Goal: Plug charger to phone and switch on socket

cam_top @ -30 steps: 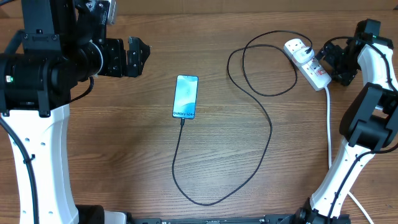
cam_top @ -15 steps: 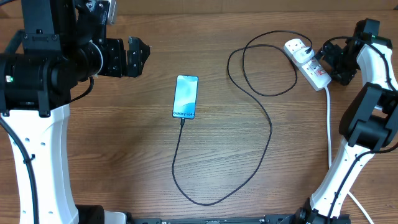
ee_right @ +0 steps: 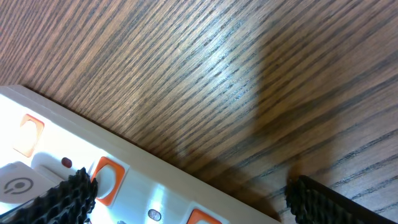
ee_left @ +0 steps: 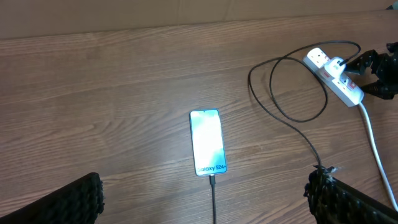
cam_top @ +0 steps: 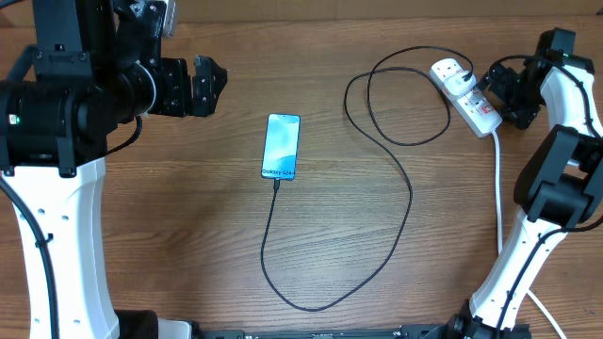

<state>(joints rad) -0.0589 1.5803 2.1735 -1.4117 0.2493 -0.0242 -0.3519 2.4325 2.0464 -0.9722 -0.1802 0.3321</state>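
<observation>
Both tools are spread wide and hold nothing. The left tool (cam_top: pixel 213 87) hangs above the upper left of the counter (cam_top: pixel 170 217), well apart from everything the task needs. The right tool (cam_top: pixel 494 94) sits at the far right, low over the socket (cam_top: pixel 468 97), with one finger over the strip at a switch and the other over bare wood beside it in the right wrist view.

Across the wooden counter runs the charger (cam_top: pixel 411 202), a thin black cable that loops once near the socket, sweeps down toward the near edge and curves back up to the phone (cam_top: pixel 282 146). The phone lies flat near the middle, screen up and lit pale blue. The cable's small tip meets its lower edge and looks seated. At the other end, the white plug (cam_top: pixel 450 71) sits in one outlet of the socket, whose thick white cord (cam_top: pixel 498 188) trails down the right side.

An orange-red switch (ee_right: pixel 104 178) shows close under the right tool, but whether it is on cannot be told.

Nothing has moved over the last second: arms, cable and phone are exactly where they were. The phone end of the job appears done, and only the switch press seems to be left.
</observation>
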